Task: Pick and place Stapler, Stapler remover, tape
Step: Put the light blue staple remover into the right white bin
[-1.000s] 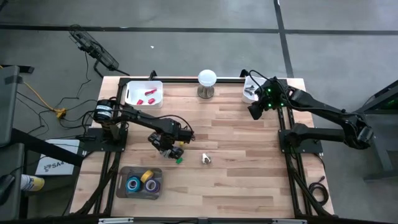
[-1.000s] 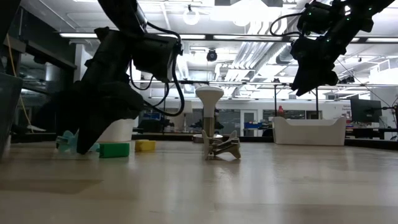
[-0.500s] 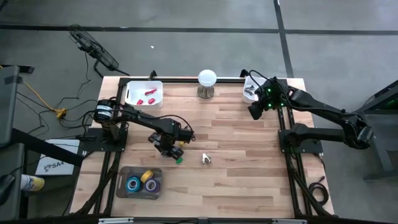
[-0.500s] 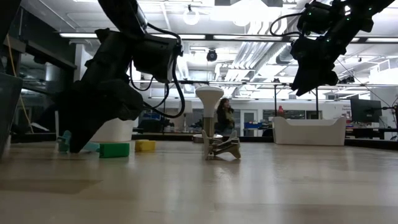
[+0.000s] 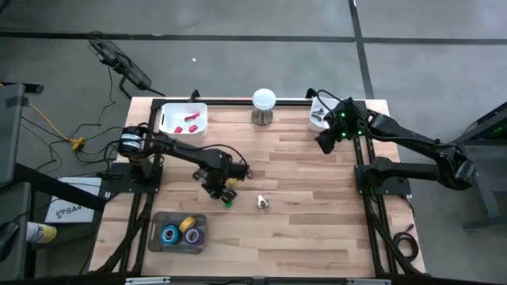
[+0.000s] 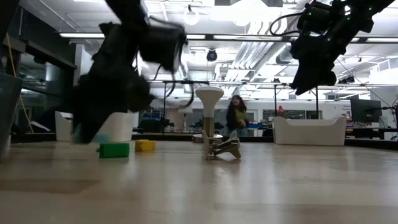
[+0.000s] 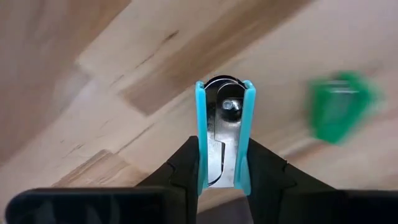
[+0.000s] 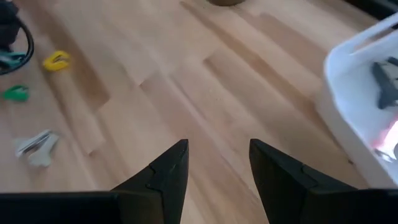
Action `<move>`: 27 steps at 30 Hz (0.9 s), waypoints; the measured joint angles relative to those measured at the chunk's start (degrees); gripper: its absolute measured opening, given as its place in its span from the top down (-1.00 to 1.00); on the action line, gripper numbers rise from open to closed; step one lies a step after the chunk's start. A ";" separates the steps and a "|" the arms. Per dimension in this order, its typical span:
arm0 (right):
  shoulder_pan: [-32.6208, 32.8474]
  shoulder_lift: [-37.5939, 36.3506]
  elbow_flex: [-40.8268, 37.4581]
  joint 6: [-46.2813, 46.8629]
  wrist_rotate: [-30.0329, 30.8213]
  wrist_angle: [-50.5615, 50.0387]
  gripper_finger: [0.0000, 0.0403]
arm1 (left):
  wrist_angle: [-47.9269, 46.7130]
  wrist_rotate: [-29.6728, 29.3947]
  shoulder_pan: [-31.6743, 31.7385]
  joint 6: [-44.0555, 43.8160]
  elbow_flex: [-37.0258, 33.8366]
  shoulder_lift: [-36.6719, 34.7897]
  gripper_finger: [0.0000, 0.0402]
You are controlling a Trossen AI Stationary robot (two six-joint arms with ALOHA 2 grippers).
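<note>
The left gripper (image 7: pixel 222 177) is clamped on one teal stapler remover (image 7: pixel 222 134), lifted off the table (image 5: pixel 317 206). The pinch sits on its jaw half, so it could twist free in transit. Just beside lie one green piece (image 5: pixel 227 203) and one yellow (image 5: pixel 230 181), probably more removers; farther, three tape rolls (image 5: pixel 181 231). The right gripper (image 8: pixel 214 168) waits apart, empty.

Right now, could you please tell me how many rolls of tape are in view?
3, all in the dark tray on the left arm's side of the table: a blue roll, a yellow roll and a purple roll. More may be hidden underneath.
</note>
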 joint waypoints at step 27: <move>15.15 0.00 -0.02 -1.25 -29.17 38.39 0.20 | 15.38 -28.64 0.00 37.19 38.04 -3.02 0.57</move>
